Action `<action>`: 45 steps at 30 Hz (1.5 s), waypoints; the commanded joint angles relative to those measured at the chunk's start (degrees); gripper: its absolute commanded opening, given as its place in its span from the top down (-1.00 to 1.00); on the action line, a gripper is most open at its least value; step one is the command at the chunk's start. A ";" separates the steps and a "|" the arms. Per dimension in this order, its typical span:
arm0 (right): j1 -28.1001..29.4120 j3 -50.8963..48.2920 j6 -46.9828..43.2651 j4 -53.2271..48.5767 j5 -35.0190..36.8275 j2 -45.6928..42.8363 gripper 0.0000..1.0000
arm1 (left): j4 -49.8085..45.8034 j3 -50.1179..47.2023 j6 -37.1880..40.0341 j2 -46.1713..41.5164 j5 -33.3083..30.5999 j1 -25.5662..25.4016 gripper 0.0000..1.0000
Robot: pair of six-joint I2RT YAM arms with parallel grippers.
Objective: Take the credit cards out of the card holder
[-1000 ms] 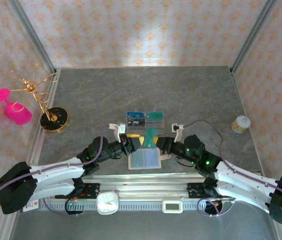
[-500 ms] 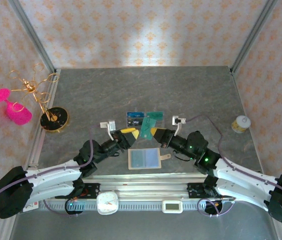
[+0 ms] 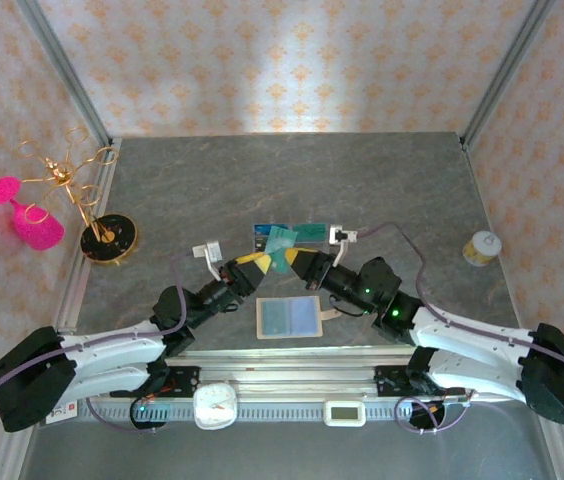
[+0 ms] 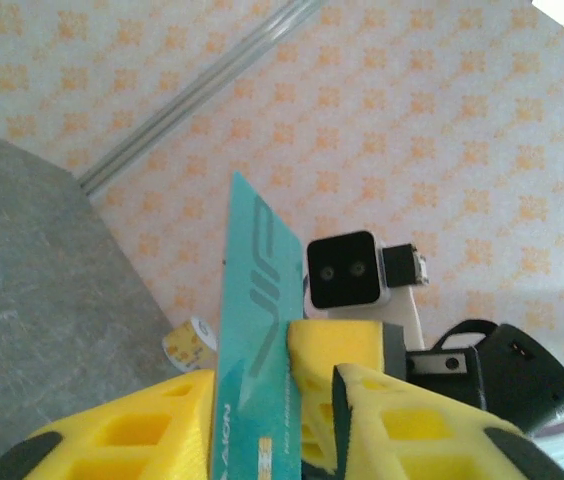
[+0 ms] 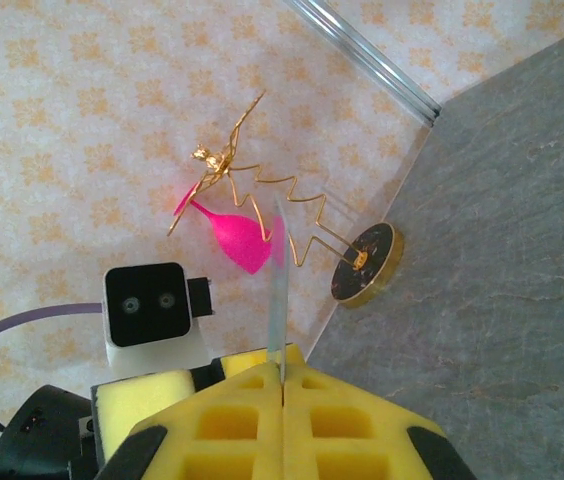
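Credit cards are seen in two places. One teal card [image 3: 282,239] is held up in the air between the two arms, just beyond the card holder [image 3: 289,318]. A dark blue card [image 3: 264,232] and a second teal card [image 3: 313,231] lie in a clear divided tray under and behind it. The card holder lies open near the front rail; whether anything is left in its pale slots cannot be told.

The right gripper [image 5: 282,372] is pressed together on the edge of the raised card. The left gripper [image 3: 259,264] is set with its jaws partly apart on either side of the same card; whether the card is pinched by them cannot be told.

A drop is to be feared if the right grip is let go before the left one is firm. Bending or a slip is likely if the card is pulled both ways. The yellow fingertips are crowded close and could be knocked together.

The gold wire stand [image 3: 102,236], pink glass [image 3: 28,215] and small jar [image 3: 481,247] are set well apart, and nothing is placed in the way.
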 commanded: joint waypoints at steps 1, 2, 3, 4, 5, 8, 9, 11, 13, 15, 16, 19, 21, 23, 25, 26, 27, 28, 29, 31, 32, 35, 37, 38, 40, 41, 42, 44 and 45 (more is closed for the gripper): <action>2.83 1.64 -1.13 5.78 6.48 1.55 1.00 | 9.84 -1.01 -1.83 1.28 -0.77 0.41 0.49; 3.78 1.76 -1.33 5.76 7.86 2.11 1.00 | 10.08 -1.16 -1.98 1.56 -0.99 0.42 0.55; 4.75 1.56 -1.35 5.95 9.66 2.52 1.00 | 11.88 -1.26 -2.04 1.85 -1.19 0.46 0.57; 5.40 1.28 -1.43 6.53 10.91 2.80 1.00 | 12.13 -1.18 -2.21 2.05 -1.37 0.45 0.57; 5.80 1.33 -1.30 6.55 11.46 3.30 1.00 | 12.51 -1.17 -2.26 2.26 -1.44 0.41 0.58; 6.33 1.36 -0.69 6.68 12.09 4.67 1.00 | 13.08 -1.41 -2.28 2.44 -2.01 0.41 0.83; 6.37 1.27 -0.51 6.78 11.66 4.92 1.00 | 12.93 -1.35 -2.09 2.16 -2.14 0.49 0.95; 6.39 2.04 -0.76 3.34 11.90 4.30 0.95 | 9.32 -0.46 -0.62 0.68 -1.40 0.85 1.00; 6.08 2.54 -2.02 -2.32 12.99 1.37 0.80 | 1.71 1.82 2.05 -1.84 0.67 1.60 1.00; 3.83 2.80 -3.30 -9.51 12.26 -2.94 0.77 | -8.42 5.34 6.62 -4.28 4.27 2.87 1.00; 1.67 2.22 -3.71 -12.38 10.45 -5.39 0.77 | -14.14 7.40 8.83 -5.02 6.73 3.84 1.00; -5.45 1.77 -4.33 -23.54 4.78 -11.98 0.77 | -30.13 14.92 16.95 -3.86 15.22 7.28 1.00; -8.57 1.60 -5.35 -29.73 3.67 -15.59 0.78 | -38.04 19.65 23.24 -1.21 20.23 8.40 1.00; -10.87 1.14 -5.87 -34.63 4.58 -19.54 0.79 | -45.91 24.77 30.31 1.76 22.52 8.48 1.00; -12.91 0.68 -6.37 -37.89 4.48 -22.42 0.80 | -52.14 29.77 37.69 5.09 23.90 8.48 1.00; -13.96 0.39 -6.44 -39.00 4.22 -23.60 0.81 | -55.13 32.33 41.98 6.93 23.98 8.52 1.00; -14.98 0.07 -6.49 -39.89 3.76 -24.42 0.83 | -57.89 34.64 46.93 8.73 23.25 8.48 1.00; -15.81 -0.23 -6.54 -40.61 3.35 -24.72 0.84 | -60.23 36.47 50.45 10.34 22.62 8.53 1.00; -16.69 -0.40 -6.41 -41.43 3.02 -24.91 0.85 | -63.47 38.48 56.05 12.12 22.13 8.54 1.00; -18.29 -0.76 -6.72 -42.25 1.67 -24.75 0.88 | -68.47 42.40 63.77 15.47 20.72 8.83 1.00; -19.05 -1.01 -6.42 -42.45 1.55 -24.74 0.89 | -71.17 44.88 67.12 17.50 21.31 9.30 1.00; -21.27 -1.67 -6.46 -41.64 0.32 -24.57 0.90 | -78.12 51.37 73.74 22.77 22.88 10.40 1.00; -23.04 -2.08 -6.61 -40.46 -0.82 -24.07 0.90 | -79.18 53.45 77.35 25.28 23.60 10.96 1.00; -24.07 -1.97 -6.63 -40.08 -1.51 -23.43 0.90 | -79.69 54.51 78.99 26.61 23.31 11.16 1.00; -26.24 -1.71 -6.87 -39.30 -3.42 -21.78 0.91 | -81.27 57.09 81.69 29.07 24.88 12.18 1.00; -27.32 -1.49 -7.13 -38.87 -4.36 -20.81 0.91 | -82.37 58.75 82.97 30.47 26.02 12.95 1.00; -28.25 -1.33 -7.36 -38.32 -5.10 -19.95 0.91 | -83.60 60.45 84.40 31.91 27.55 13.72 1.00; -29.85 -0.83 -7.95 -37.80 -5.92 -18.28 0.91 | -84.90 63.78 85.85 34.67 29.86 15.43 1.00; -30.60 -0.57 -8.32 -37.53 -6.17 -17.50 0.91 | -85.27 65.73 85.67 36.22 31.69 16.31 1.00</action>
